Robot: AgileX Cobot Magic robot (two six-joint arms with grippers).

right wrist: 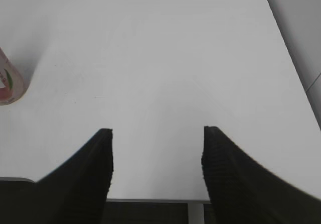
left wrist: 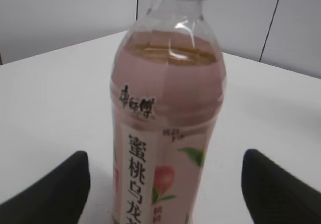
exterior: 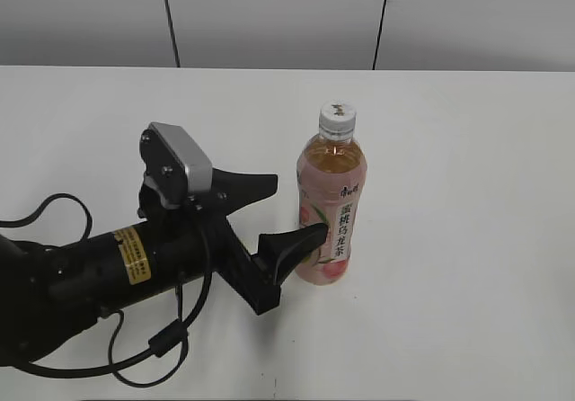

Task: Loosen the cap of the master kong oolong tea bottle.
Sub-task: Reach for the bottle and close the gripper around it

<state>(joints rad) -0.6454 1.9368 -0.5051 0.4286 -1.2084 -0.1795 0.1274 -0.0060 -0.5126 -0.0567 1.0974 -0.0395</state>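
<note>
The master kong oolong tea bottle (exterior: 330,210) stands upright on the white table, pink label with peaches and dark characters. Its white cap (exterior: 337,117) with a green mark sits on top. My left gripper (exterior: 292,209) is open, just left of the bottle's lower half, one finger tip at the label. In the left wrist view the bottle (left wrist: 168,113) fills the middle between the two open fingers (left wrist: 165,184), with gaps on both sides; the cap is cut off at the top. My right gripper (right wrist: 157,148) is open and empty over bare table; the bottle's base (right wrist: 9,86) shows at the far left.
The white table (exterior: 467,167) runs back to a grey panelled wall. In the right wrist view the table's front edge (right wrist: 150,200) lies just under the fingers and its right edge runs along the upper right. A black cable (exterior: 144,356) loops under the left arm.
</note>
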